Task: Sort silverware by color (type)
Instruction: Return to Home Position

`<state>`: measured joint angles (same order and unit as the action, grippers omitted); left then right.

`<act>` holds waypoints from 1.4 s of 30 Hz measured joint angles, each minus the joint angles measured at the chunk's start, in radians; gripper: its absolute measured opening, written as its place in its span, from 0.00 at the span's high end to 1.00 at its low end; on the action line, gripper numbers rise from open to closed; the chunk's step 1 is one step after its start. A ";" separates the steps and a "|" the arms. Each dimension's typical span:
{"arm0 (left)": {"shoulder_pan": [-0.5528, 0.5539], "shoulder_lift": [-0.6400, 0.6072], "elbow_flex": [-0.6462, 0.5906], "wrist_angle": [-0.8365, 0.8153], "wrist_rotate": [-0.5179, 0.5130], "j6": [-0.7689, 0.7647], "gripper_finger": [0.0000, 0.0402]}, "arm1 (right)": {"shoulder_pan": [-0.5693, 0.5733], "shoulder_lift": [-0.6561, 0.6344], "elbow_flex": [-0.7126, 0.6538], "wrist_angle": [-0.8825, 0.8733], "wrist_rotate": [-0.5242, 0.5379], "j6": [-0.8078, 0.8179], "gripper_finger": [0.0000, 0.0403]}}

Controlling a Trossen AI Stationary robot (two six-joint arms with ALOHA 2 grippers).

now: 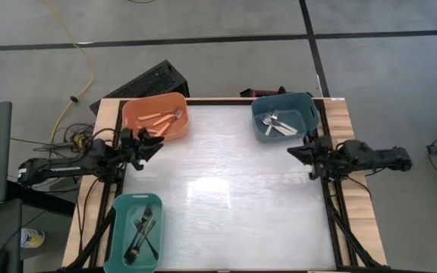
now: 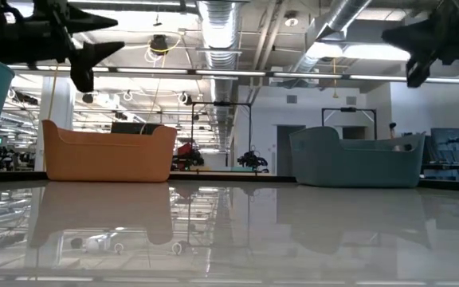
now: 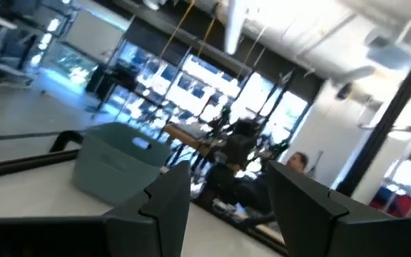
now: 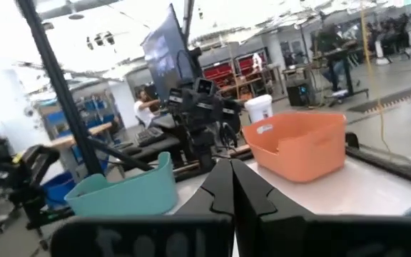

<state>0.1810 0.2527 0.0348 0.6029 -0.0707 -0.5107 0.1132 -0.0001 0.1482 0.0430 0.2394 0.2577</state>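
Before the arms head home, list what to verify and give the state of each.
1. Orange-handled forks lie in the orange bin: ok.
2. Silver forks lie in the blue bin: ok.
3. Black forks lie in the green bin: ok.
4. Left gripper open and empty, near the orange bin: ok.
5. Right gripper shut on nothing, near the blue bin: ok.
6. No fork on the tabletop: ok.

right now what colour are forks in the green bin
Black forks, best in high view.
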 joint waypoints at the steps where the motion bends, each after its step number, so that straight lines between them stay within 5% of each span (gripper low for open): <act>1: 0.000 0.000 -0.015 0.030 0.013 -0.006 0.58 | -0.007 0.002 -0.027 0.035 0.001 0.016 0.96; 9: 0.000 0.000 -0.024 0.033 0.281 0.034 0.58 | -0.018 0.014 -0.139 0.166 0.095 0.100 0.95; 21: 0.000 0.002 -0.025 -0.180 0.244 -0.018 0.58 | -0.018 0.020 -0.140 0.077 0.155 0.085 0.86; 26: 0.000 0.002 -0.025 -0.239 0.133 0.020 0.58 | -0.017 0.021 -0.140 0.042 0.154 0.083 0.86; 42: -0.001 0.002 -0.019 -0.482 0.134 0.057 0.58 | -0.017 0.019 -0.140 0.025 0.154 0.082 0.86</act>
<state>0.1802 0.2550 0.0154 0.1213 0.0635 -0.4535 0.0959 0.0193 0.0082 0.0681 0.3931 0.3401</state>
